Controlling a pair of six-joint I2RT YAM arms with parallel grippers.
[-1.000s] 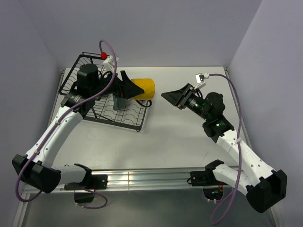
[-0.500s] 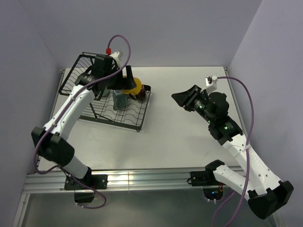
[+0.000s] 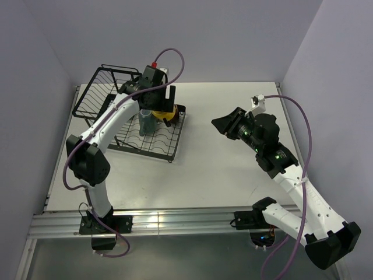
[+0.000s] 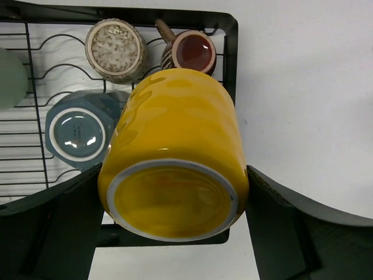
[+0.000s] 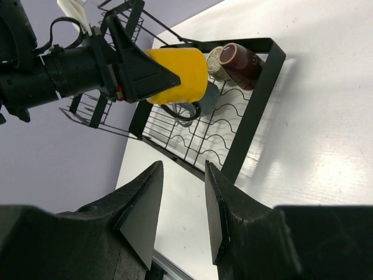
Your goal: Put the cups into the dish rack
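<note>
At 3 o'clock over the counter (image 3: 221,169), your right hand (image 5: 183,175) hovers with its jaws partly apart and nothing between them. Farther out, toward 11 o'clock, the dish rack (image 3: 170,153) carries a blue-grey cup (image 4: 78,131) bottom-up. A beige speckled cup (image 4: 115,49) and a dark brown mug (image 4: 192,52) sit just beside each other in its far right corner. Your left hand (image 4: 175,169) grips the yellow mug (image 4: 175,134) tilted bottom-up above them.
</note>
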